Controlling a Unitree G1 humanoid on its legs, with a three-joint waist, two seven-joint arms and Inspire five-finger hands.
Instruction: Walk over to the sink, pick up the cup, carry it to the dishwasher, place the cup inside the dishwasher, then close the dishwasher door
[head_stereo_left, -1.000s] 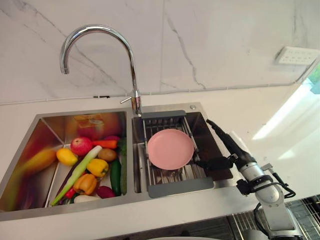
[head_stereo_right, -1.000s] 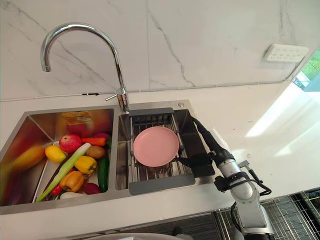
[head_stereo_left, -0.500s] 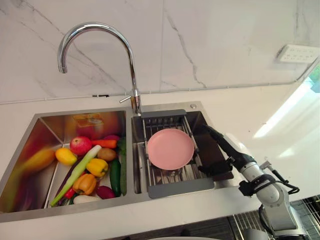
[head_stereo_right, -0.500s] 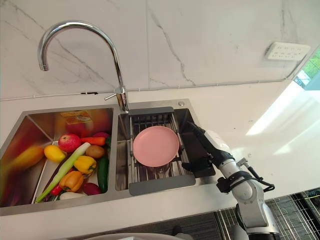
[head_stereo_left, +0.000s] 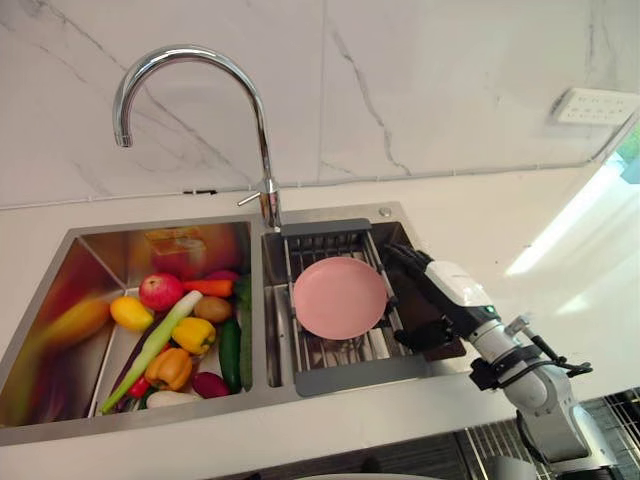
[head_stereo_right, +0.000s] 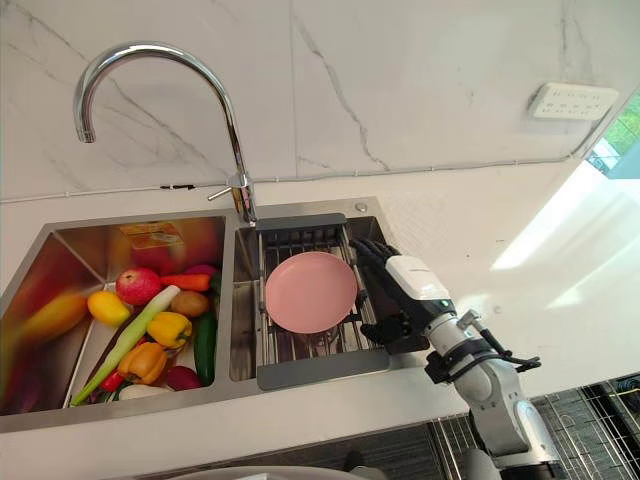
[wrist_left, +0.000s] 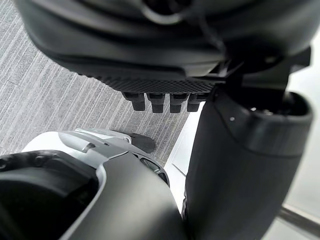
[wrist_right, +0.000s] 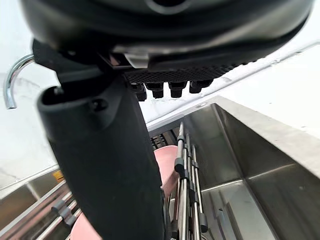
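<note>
My right hand (head_stereo_left: 443, 291) reaches over the right basin of the steel sink (head_stereo_left: 250, 395), open, with straight fingers lying along the right side of a drain rack (head_stereo_left: 345, 375). In the right wrist view its thumb (wrist_right: 102, 155) and fingertips (wrist_right: 170, 89) stand above the rack's bars with nothing between them. A pink plate (head_stereo_left: 340, 297) lies on the rack just left of the hand. Under the plate's near rim something clear glints (head_stereo_left: 341, 346); I cannot tell what it is. My left hand (wrist_left: 160, 95) hangs open above a grey floor.
The left basin holds several vegetables and fruits (head_stereo_left: 180, 330). A tall curved faucet (head_stereo_left: 262, 130) rises behind the divider. White counter (head_stereo_left: 500, 220) runs to the right, with a wall outlet (head_stereo_left: 594, 107) above. A wire rack (head_stereo_right: 590, 420) shows below the counter edge at lower right.
My right hand has turned so its white back faces up and has shifted left, closer to the rack and plate. Nothing in the sink has moved.
</note>
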